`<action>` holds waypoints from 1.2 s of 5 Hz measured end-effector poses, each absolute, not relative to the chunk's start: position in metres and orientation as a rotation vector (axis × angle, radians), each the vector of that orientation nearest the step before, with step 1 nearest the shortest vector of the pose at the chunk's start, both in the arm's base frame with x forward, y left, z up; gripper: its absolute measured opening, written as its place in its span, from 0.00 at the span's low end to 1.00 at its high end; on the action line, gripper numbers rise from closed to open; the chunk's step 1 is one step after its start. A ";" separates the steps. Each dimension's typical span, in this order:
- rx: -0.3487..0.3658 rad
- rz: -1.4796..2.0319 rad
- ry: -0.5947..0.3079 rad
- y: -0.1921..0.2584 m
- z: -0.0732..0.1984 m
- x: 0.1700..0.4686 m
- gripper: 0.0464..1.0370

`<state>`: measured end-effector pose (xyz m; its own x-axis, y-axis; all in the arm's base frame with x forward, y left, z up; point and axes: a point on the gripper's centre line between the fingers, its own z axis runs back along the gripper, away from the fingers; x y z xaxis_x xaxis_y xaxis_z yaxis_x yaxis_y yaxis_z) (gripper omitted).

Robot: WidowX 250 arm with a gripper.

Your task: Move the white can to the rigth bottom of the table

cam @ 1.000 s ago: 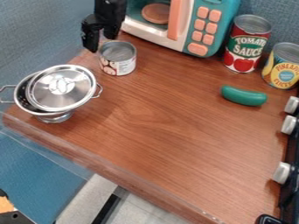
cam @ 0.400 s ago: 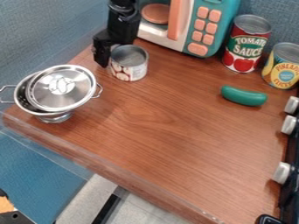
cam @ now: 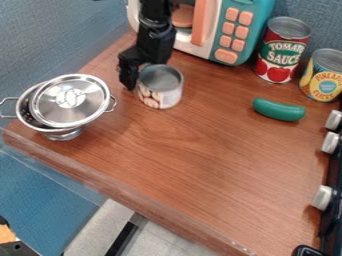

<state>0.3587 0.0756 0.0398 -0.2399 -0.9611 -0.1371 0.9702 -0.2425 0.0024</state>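
The cucumber (cam: 279, 109) is green, the tabletop (cam: 194, 150) reddish-brown with wood grain.

clutter on the wooden table
metal colander (cam: 32, 111) with lid (cam: 70, 101); green pickle-shaped toy (cam: 279, 109); tomato sauce can (cam: 283, 50)

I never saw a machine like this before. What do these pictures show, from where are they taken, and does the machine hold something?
The black machine is a robot arm; the gripper at its end works like a hand. One fixed camera, looking down at a slant, takes all the pictures. The gripper is right at the white can, but I cannot tell whether it holds it. Also on the wooden table are a metal strainer with a lid, a toy microwave, a green toy vegetable, a red can and a yellow can.
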 end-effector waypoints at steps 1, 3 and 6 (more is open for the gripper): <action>0.110 -1.866 0.089 0.050 0.039 0.348 0.96; 0.060 -1.957 0.027 -0.018 0.040 0.316 0.96; 0.128 -2.082 0.053 -0.102 0.042 0.273 0.96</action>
<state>0.2734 -0.1023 0.0424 -0.4872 -0.8658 -0.1138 0.8705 -0.4919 0.0156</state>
